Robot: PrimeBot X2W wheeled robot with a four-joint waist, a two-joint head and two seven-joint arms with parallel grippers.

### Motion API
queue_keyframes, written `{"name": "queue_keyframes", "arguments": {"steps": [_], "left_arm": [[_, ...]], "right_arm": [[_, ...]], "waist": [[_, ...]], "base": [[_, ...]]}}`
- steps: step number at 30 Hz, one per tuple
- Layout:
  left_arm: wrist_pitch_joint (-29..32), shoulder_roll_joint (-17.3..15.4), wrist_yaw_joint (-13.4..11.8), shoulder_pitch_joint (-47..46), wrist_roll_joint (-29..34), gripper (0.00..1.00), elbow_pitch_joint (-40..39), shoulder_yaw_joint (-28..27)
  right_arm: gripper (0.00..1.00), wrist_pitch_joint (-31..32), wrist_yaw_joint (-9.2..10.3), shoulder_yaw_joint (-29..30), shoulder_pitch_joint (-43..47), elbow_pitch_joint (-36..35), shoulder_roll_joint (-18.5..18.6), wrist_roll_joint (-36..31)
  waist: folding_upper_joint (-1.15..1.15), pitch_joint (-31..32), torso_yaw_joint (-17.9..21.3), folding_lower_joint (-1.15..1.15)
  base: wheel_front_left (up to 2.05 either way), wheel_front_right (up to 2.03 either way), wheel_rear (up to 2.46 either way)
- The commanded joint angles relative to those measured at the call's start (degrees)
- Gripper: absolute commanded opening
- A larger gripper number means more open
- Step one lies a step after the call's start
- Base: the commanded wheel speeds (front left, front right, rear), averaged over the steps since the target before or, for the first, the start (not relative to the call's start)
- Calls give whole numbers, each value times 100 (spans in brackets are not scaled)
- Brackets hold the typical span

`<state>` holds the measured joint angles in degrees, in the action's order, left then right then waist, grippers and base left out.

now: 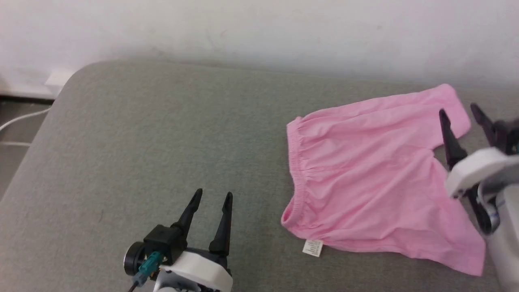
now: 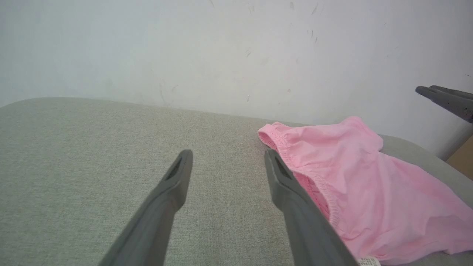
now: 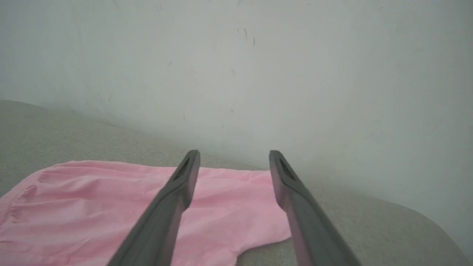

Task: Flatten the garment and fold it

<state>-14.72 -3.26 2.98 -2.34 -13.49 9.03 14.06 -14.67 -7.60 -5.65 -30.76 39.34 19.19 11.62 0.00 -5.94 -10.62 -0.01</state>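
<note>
The garment (image 1: 365, 178) lies spread out on the right part of the grey padded surface (image 1: 162, 134), close to the white wall (image 1: 259, 32), its gathered waistband (image 1: 298, 170) facing left and its two legs pointing right (a small white label (image 1: 313, 247) sticks out at its near left corner). The right gripper (image 1: 458, 109) sits at the right edge over the far leg, fingers spread with nothing between them. The left gripper (image 1: 214, 196) is at the near left over bare surface, well apart from the cloth, its fingers also spread and empty.
</note>
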Motion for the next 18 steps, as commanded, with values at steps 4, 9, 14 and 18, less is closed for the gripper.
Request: {"name": "queue_keyframes", "arguments": {"steps": [4,9,14,18], "left_arm": [[-28,3,100,238,-9,100,58,-100],[-28,5,199,349,-10,100,346,-40],[156,-88,308,223,-60,100,633,159],[945,-194,385,2,-191,100,653,458]], "right_arm": [[100,-30,11,531,1221,-1229,-422,61],[100,-31,11,872,2523,-2458,-995,-137],[100,-32,11,1015,3303,-3242,-1440,-381],[100,-3,11,968,3466,-3549,-1548,-540]], "waist": [[0,441,657,1],[0,473,863,1],[0,368,1062,1],[0,229,1221,1]], "base": [[0,0,0],[0,0,0],[0,0,0],[0,0,0]]}}
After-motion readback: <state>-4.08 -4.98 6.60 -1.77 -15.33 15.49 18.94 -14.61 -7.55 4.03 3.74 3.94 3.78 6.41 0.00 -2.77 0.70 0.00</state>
